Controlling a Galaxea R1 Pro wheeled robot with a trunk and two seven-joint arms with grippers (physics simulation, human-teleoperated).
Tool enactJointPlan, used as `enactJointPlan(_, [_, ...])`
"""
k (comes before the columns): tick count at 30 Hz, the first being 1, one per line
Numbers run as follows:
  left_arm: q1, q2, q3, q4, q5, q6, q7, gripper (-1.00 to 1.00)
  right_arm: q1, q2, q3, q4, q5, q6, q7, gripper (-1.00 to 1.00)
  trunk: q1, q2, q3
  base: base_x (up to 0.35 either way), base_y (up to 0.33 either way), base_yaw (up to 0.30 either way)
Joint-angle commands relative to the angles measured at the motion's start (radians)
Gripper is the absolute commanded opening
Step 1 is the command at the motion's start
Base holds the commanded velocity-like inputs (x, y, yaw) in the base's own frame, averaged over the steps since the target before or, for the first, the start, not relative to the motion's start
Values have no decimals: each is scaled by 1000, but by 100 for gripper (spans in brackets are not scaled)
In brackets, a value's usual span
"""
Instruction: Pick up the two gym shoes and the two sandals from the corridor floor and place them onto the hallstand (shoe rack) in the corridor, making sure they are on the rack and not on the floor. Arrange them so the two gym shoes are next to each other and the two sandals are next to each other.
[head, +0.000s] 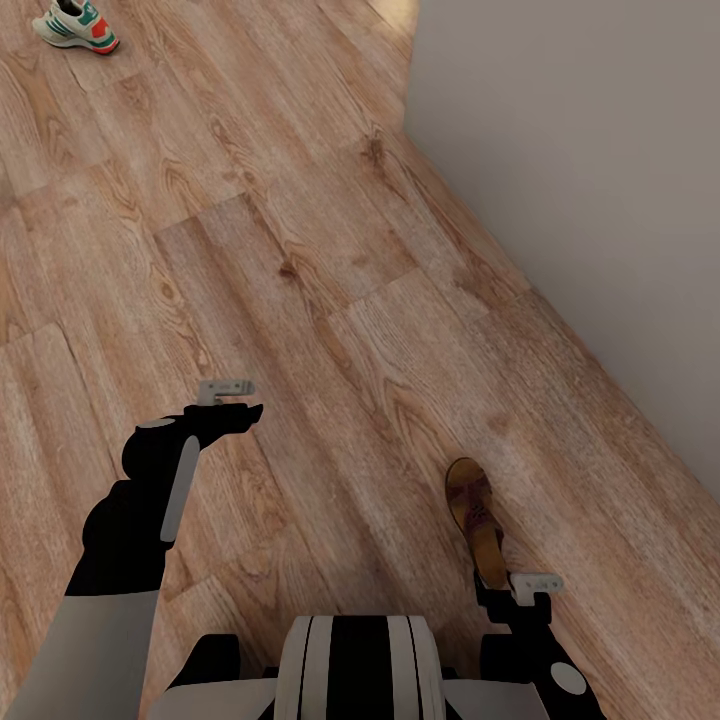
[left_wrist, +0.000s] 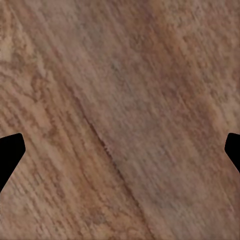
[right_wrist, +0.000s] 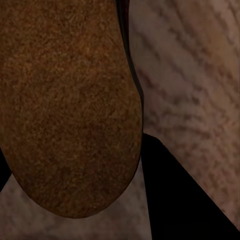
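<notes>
The right pincer (head: 512, 592) is pinching the heel end of one sandal (head: 477, 518), whose tan footbed (right_wrist: 67, 105) shows close up in the right wrist view. The left pincer (head: 232, 402) hangs spread above the bare corridor floor (head: 330, 260). One gym shoe (head: 76, 25) lies far ahead on the floor, well apart from both pincers and the grey wall (head: 580, 150).
</notes>
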Motion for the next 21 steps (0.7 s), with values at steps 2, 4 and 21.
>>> enactJointPlan(2, [0,0,0,0,0,0,0,100,0,0,0,1,-5,0,3,-100,0,0,0,0,0,0])
enactJointPlan(4, [0,1,1,0,0,0,0,100,0,0,0,0,-5,0,3,-100,0,0,0,0,0,0])
enactJointPlan(21, [1,-1,-7,0,-11,0,1,100,1,0,2,-107,-7,0,10,-100,-7,4,58,0,0,0])
